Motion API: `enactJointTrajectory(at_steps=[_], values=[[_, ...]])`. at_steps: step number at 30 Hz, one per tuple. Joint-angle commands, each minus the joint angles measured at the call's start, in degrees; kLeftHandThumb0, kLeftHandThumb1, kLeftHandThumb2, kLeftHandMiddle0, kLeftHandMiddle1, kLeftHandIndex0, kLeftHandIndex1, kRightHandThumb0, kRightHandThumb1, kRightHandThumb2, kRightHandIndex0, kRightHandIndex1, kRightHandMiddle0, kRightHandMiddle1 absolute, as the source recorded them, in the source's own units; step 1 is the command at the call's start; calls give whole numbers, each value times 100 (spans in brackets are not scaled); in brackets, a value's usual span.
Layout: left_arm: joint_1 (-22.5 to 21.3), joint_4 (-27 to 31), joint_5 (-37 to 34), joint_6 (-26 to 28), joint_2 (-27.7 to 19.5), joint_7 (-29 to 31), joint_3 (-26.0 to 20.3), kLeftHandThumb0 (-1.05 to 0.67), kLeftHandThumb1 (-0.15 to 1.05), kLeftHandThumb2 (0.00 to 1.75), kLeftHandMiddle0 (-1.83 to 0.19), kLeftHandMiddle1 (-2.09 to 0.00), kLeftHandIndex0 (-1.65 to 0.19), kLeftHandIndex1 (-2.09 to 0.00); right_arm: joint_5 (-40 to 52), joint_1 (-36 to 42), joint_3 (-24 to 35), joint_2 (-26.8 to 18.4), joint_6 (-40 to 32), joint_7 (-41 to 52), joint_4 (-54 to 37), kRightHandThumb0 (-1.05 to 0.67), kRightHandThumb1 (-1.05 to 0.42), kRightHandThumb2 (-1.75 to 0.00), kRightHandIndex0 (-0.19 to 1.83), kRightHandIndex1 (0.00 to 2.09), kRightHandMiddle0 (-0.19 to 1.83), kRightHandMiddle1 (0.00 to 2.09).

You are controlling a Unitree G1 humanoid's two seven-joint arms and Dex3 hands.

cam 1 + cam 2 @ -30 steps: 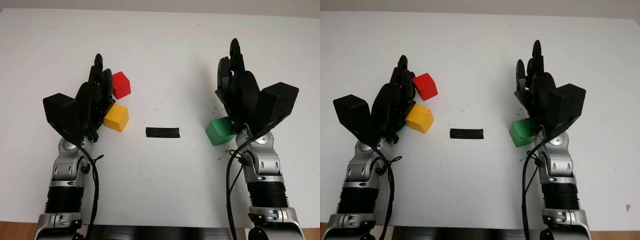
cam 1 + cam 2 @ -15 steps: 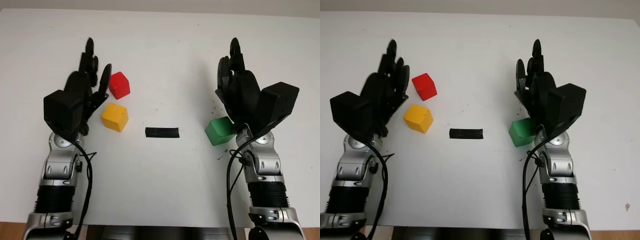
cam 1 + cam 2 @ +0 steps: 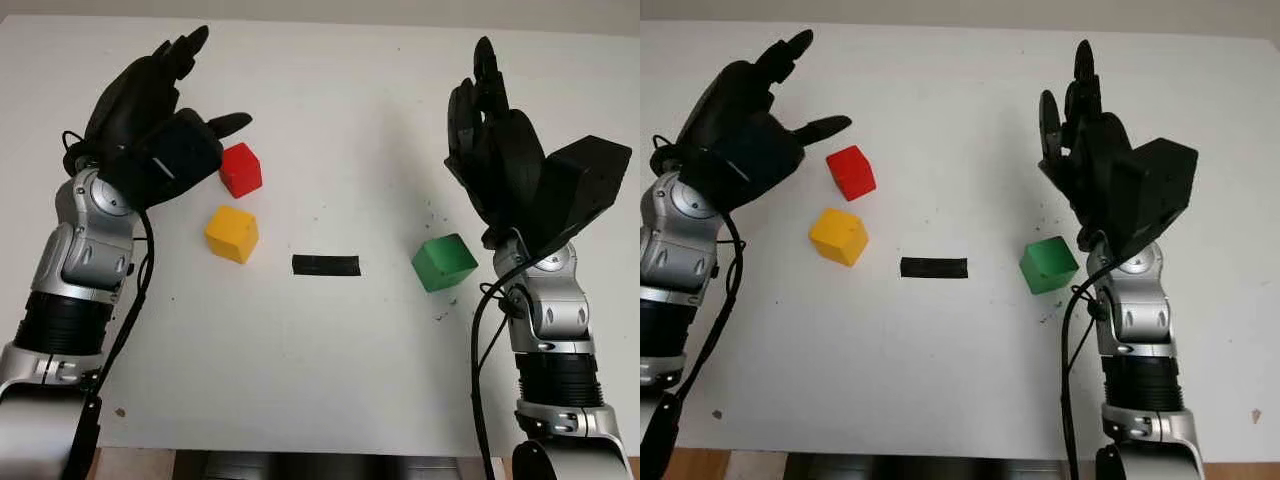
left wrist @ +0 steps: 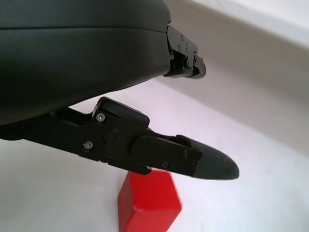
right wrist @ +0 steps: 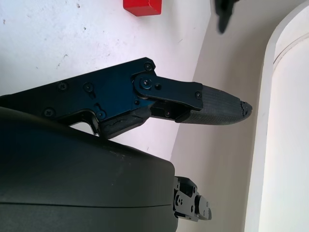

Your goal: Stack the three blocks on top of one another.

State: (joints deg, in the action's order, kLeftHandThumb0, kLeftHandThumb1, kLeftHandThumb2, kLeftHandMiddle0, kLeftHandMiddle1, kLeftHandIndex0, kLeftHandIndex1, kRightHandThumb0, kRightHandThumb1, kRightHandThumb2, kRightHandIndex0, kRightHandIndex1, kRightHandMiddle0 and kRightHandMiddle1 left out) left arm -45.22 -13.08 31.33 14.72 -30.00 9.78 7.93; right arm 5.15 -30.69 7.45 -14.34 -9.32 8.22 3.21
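Hovering above the white surface (image 3: 330, 380), the left hand (image 3: 150, 125) is open and holds nothing; it sits raised at the far left, just beside the red block (image 3: 241, 168) without touching it. One finger (image 3: 228, 122) reaches sideways toward the space above that block, while the others point up and away toward the surface's far edge. In the left wrist view the same finger (image 4: 193, 162) crosses in front of the red block (image 4: 149, 203), which stands below it on the surface, clear of the hand. The left forearm rises from the bottom left corner and bends inward at the wrist.

On the other side, the right hand (image 3: 500, 150) is also released and empty, held upright with its fingers pointing toward the far edge. It stands above and just behind the green block (image 3: 444, 262), apart from it. The right forearm climbs nearly straight from the bottom right. In the right wrist view one finger (image 5: 212, 104) stretches out over the surface, with the red block (image 5: 143, 7) far off at the picture's edge.

All three blocks lie separately on the surface, none stacked. The yellow block (image 3: 232, 233) sits just in front of the red one, near it but apart. A black strip (image 3: 326, 265) lies flat between the yellow block and the green block, touching neither.
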Motion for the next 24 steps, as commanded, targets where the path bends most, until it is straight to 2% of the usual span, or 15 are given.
enactJointTrajectory(at_steps=[1, 11, 17, 24], values=[[-160, -162, 80, -16, -33, 74, 131, -83, 105, 13, -2, -5, -22, -16, 22, -65, 42, -60, 86, 29, -24, -76, -105, -62, -19, 0, -19, 0], [-206, -397, 44, -64, -85, 631, 353, -91, 105, 14, -5, -6, -28, -14, -40, -52, 12, -67, 57, 32, -61, -76, -105, -62, -19, 0, -19, 0], [-192, -133, 292, 126, -235, 1038, 489, -94, 105, 17, -3, -5, -27, -11, -39, -48, -1, -90, 107, 101, -37, -74, -105, -63, -19, 0, -19, 0], [-57, 37, 1389, 237, -260, 445, 889, -90, 105, 18, 3, -3, -20, -6, -85, -69, -14, -101, 199, 175, 64, -75, -105, -63, -19, 0, -19, 0]])
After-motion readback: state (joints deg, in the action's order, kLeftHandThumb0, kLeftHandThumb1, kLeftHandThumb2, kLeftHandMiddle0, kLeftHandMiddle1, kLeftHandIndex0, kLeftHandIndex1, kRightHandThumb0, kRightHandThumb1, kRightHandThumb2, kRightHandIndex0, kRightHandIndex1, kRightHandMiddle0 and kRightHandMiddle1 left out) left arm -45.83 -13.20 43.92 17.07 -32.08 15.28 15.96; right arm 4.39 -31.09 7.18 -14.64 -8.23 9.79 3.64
